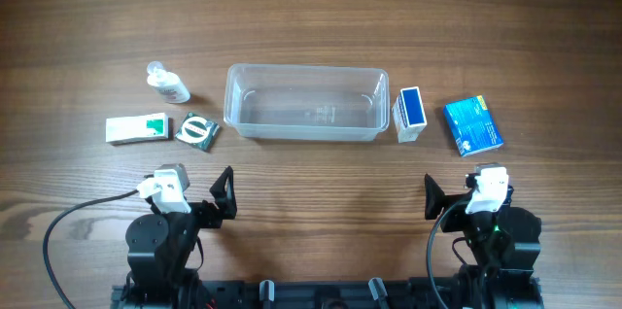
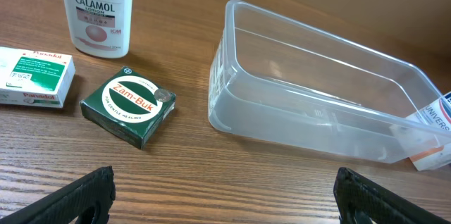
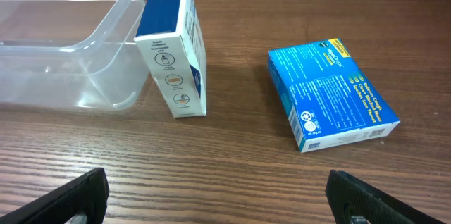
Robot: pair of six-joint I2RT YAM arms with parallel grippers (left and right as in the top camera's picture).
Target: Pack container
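Observation:
The clear plastic container [image 1: 306, 103] sits empty at the table's middle; it also shows in the left wrist view [image 2: 317, 104] and the right wrist view [image 3: 63, 41]. Left of it lie a small Calamol bottle [image 1: 167, 83] [image 2: 96, 9], a white-green box [image 1: 137, 129] [image 2: 35, 76] and a dark green Zam-Buk box [image 1: 197, 131] [image 2: 128, 106]. Right of it stand a white-blue box [image 1: 409, 114] [image 3: 173, 48] on its end and a flat blue box [image 1: 473, 125] [image 3: 331, 96]. My left gripper [image 2: 224, 196] and right gripper [image 3: 218, 199] are open and empty near the front edge.
The wooden table [image 1: 311, 17] carries only these items. Black cables loop beside both arm bases [image 1: 58, 241] at the front.

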